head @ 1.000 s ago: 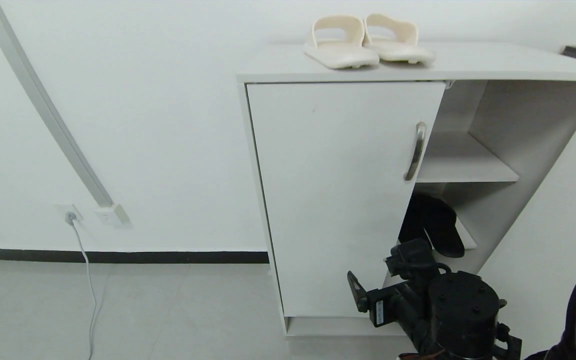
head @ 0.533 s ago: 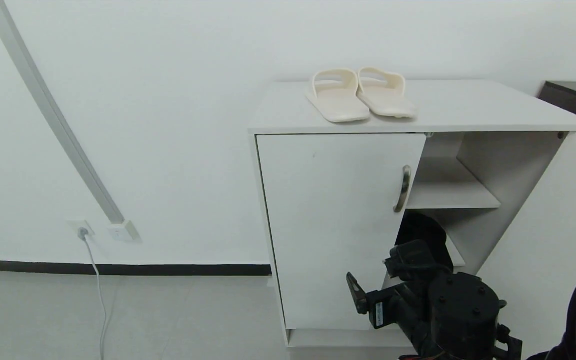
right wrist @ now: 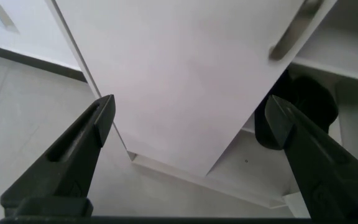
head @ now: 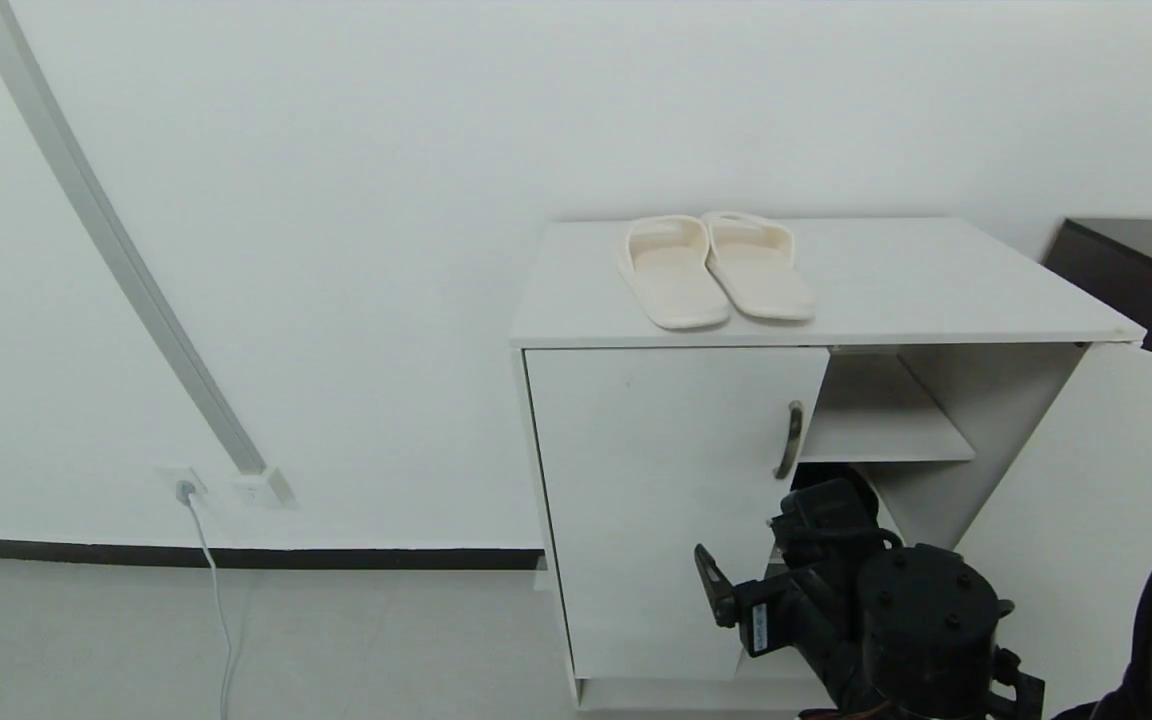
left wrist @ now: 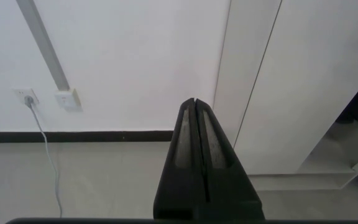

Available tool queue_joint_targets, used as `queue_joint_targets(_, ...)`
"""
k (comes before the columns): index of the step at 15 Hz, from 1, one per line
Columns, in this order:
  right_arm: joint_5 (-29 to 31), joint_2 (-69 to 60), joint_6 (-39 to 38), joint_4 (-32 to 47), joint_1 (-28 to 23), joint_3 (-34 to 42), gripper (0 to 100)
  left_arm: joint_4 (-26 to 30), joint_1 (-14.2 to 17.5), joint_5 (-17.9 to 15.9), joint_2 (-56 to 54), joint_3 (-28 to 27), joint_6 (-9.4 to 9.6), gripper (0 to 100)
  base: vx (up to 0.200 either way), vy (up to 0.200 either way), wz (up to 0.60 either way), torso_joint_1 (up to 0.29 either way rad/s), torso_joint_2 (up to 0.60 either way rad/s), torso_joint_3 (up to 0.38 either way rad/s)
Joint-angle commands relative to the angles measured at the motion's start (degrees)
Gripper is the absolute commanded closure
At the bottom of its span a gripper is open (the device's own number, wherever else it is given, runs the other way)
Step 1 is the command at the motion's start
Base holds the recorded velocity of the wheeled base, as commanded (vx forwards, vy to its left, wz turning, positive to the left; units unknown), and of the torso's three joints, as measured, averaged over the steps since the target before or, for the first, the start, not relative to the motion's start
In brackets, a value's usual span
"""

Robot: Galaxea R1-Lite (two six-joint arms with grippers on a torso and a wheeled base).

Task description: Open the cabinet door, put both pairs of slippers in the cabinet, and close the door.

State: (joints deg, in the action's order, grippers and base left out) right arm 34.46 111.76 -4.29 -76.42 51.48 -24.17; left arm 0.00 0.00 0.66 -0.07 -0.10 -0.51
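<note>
Head view: cream slippers (head: 716, 268) side by side on the cabinet (head: 936, 300) top, touching each other, near the middle and slightly toward the closed left door (head: 666, 500). Long axis front to back, a little slanted; straps at the wall end, flat ends toward the front edge. Right door (head: 1086, 500) swung wide, bare upper shelf (head: 876, 425) in sight.

Right wrist view: right end effector (right wrist: 190, 106) spread wide and empty, low before the closed door, below its handle (right wrist: 294, 31); dark slippers (right wrist: 303, 102) on a lower shelf just past it.

Left wrist view: left end effector (left wrist: 194, 109) clenched on nothing, low and out on the wall side of the cabinet.

Cream pair therefore well above both, up and slightly back. Right arm judged the nearer and readier. Probably a lift over the top edge, then a pinch across both slippers, square to their length.
</note>
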Motion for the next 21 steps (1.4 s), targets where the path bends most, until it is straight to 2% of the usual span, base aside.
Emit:
queue_joint_targets(1,-0.1,0.12,-0.02,-0.04,-0.06,0.0,0,0.0,0.0,0.04,0.07,0.01,-0.02,100,0.0,0.0,0.0,0.198,-0.51,-0.315)
queue_joint_targets(14,-0.01,0.47,-0.1,-0.04,-0.24,0.0,0,0.0,0.0,0.04,0.07,0.01,-0.02,100,0.0,0.0,0.0,0.234,-0.56,-0.325)
queue_joint_targets(21,-0.62,1.53,-0.28,-0.04,-0.24,0.0,0,0.0,0.0,0.13,0.07,0.1,-0.19,100,0.0,0.0,0.0,0.187,-0.41,-0.222)
